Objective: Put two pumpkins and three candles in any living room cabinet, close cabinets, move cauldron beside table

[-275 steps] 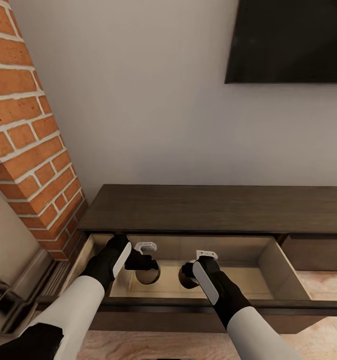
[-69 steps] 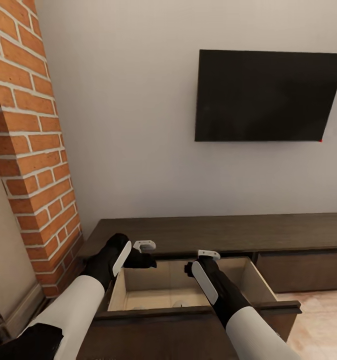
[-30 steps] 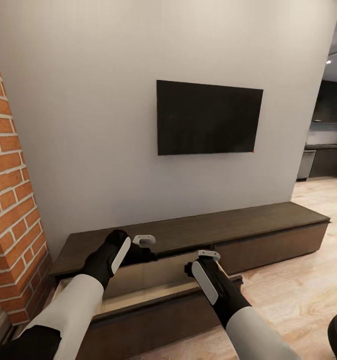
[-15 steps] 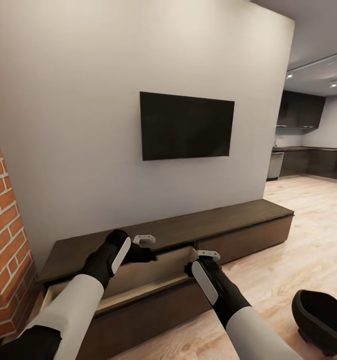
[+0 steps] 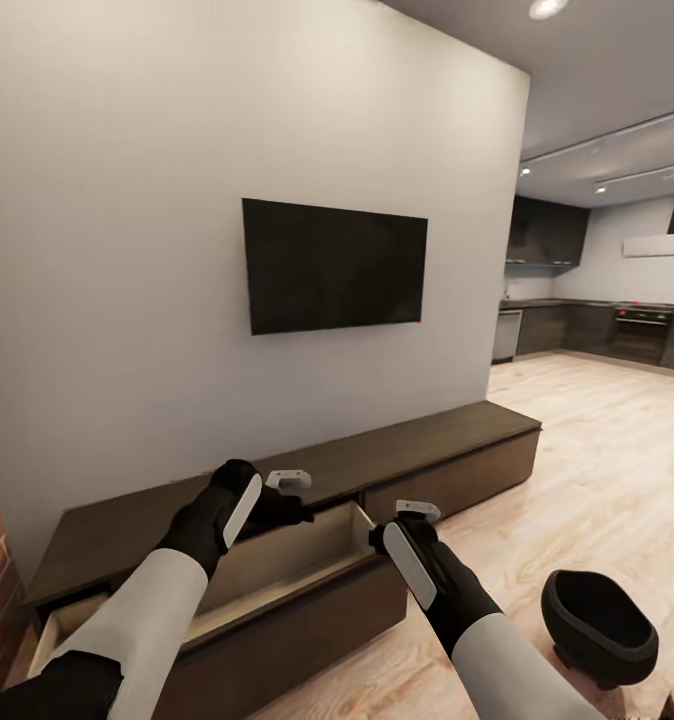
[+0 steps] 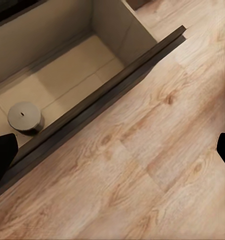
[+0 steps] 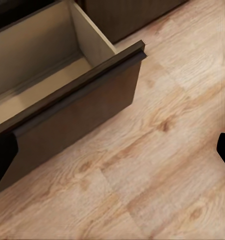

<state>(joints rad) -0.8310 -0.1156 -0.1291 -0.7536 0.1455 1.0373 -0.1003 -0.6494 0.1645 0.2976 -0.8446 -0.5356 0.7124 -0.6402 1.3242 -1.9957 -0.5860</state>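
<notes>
Holds the left pincer point(image 5: 289, 497) and the right pincer point(image 5: 409, 522) spread wide and empty above the open drawer point(image 5: 307, 612) of the cabinet point(image 5: 397, 452), cauldron point(image 5: 597, 625) on the floor right of the right pincer, and risks clipping the drawer front when turning there

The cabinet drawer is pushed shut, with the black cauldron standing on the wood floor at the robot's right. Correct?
Not quite. The cabinet drawer is pulled open, its pale interior exposed in the head view. The cauldron does stand on the wood floor at the robot's right.
</notes>
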